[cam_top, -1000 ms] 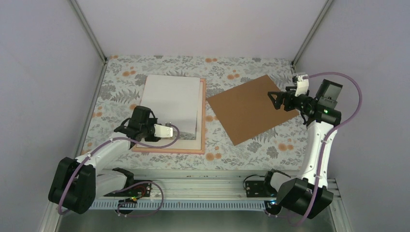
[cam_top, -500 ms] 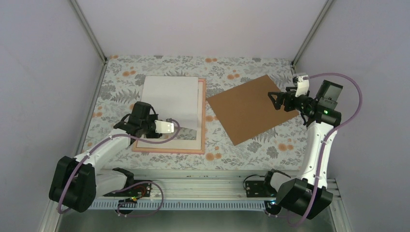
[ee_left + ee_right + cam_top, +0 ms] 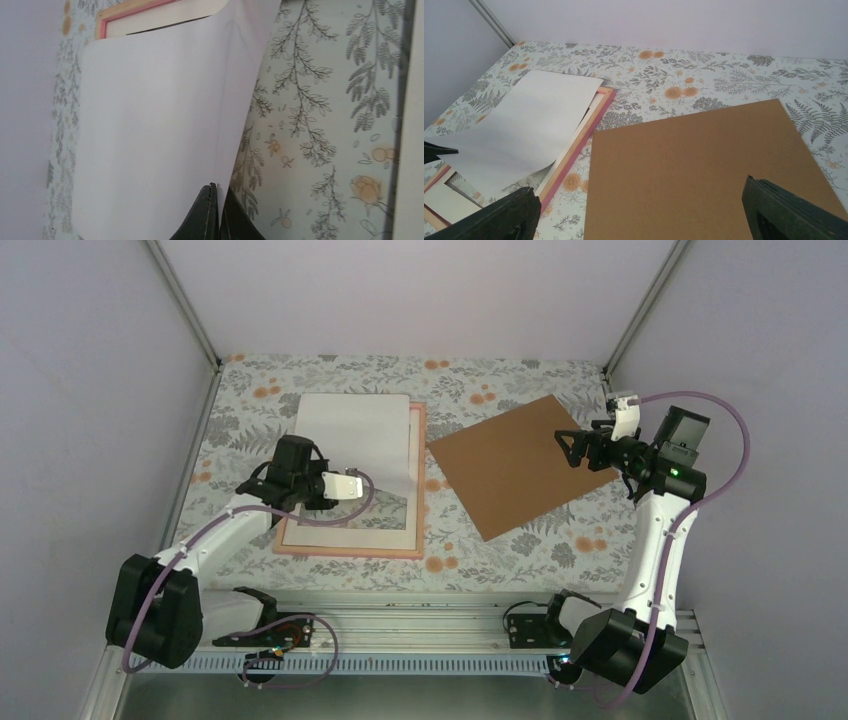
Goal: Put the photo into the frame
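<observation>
Left claw (image 3: 216,210) clamped shut on near edge of photo (image 3: 155,135), white back up. Sheet runs ahead of me toward far side, long axis in line with frame (image 3: 380,553). Far end rests on frame, near end lifted and bowed. Next, I judge: lower it, square inside rails. My right claw (image 3: 575,448) spread wide, well apart over brown board (image 3: 515,465); left arm nearer.

Soft, even light from overhead, no hard shadows. Top view sharp, walls (image 3: 90,390) w/ lilac cast. Grey shade under curled photo (image 3: 355,440) on the frame (image 3: 421,490). Left wrist view: photo back v. bright, near washed out; left hand (image 3: 218,200) dark, slightly soft. Right wrist view: brown board (image 3: 694,170) matte, no glare; fingers (image 3: 499,217) of right hand (image 3: 639,200) blurred, black at btm corners.
</observation>
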